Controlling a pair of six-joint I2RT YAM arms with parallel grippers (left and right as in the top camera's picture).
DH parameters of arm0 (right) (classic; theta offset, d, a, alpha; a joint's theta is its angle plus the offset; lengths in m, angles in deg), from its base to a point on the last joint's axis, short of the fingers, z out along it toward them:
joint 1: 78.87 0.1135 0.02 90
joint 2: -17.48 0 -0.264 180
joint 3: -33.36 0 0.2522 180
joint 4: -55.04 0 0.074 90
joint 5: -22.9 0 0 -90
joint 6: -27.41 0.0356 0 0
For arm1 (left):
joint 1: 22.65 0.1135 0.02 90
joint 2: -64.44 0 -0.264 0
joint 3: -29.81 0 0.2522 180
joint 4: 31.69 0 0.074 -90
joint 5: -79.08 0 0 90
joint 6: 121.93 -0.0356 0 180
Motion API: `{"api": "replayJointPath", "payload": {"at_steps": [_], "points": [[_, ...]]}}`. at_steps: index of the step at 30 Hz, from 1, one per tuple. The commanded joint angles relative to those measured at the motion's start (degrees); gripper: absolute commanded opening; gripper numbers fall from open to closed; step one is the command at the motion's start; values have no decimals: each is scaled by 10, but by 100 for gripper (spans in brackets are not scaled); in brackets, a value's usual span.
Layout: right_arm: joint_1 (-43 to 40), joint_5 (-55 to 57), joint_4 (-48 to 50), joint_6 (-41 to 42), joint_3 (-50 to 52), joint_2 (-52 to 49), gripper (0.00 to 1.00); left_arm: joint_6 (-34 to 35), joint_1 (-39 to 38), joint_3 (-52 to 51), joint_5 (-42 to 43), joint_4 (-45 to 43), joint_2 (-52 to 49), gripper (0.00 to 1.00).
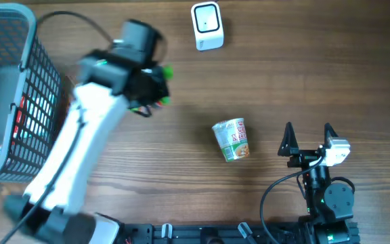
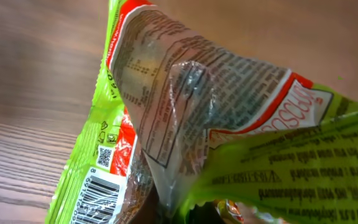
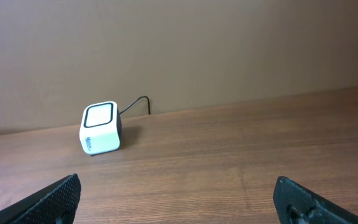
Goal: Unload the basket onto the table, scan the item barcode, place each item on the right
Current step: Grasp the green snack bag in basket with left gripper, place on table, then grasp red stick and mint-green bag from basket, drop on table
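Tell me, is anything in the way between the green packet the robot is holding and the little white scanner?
No, nothing visible. Only bare table lies between the green packet and the white scanner. The noodle cup lies on its side farther down the table, out of that path.

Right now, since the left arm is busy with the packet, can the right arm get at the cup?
Probably yes. The cup sits on bare table just left of the right gripper, whose jaws are open and empty, with nothing between them. The gripper faces the back wall, so it must turn first.
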Motion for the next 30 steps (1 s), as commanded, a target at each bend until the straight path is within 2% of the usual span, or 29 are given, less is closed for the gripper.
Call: {"api": "replayJointPath", "payload": {"at_steps": [1,5,9,10,13,14,15,19,21,24,29,30], "points": [[-2,3,3,1,1,3,100,-1,-42,-3,-29,-2,-76,4],[-2,3,3,1,1,3,100,9,-61,-3,-21,-16,-174,4],[-2,3,3,1,1,3,100,9,-74,-3,0,-49,-229,5],[-2,3,3,1,1,3,100,9,-75,-3,0,-53,-238,10],[-2,3,3,1,1,3,100,6,-73,-3,-1,-53,-243,79],[-2,3,3,1,1,3,100,6,-71,-1,0,-50,-238,97],[-2,3,3,1,1,3,100,6,-67,5,-1,-45,-231,100],[-2,3,3,1,1,3,100,-14,-23,93,-11,-8,-175,100],[-2,3,3,1,1,3,100,-24,31,170,-36,0,-134,100],[-2,3,3,1,1,3,100,-24,162,249,-44,-7,-74,100],[-2,3,3,1,1,3,100,-22,446,251,-43,-39,-50,100],[-2,3,3,1,1,3,100,-22,477,251,-43,-40,-53,100]]}}
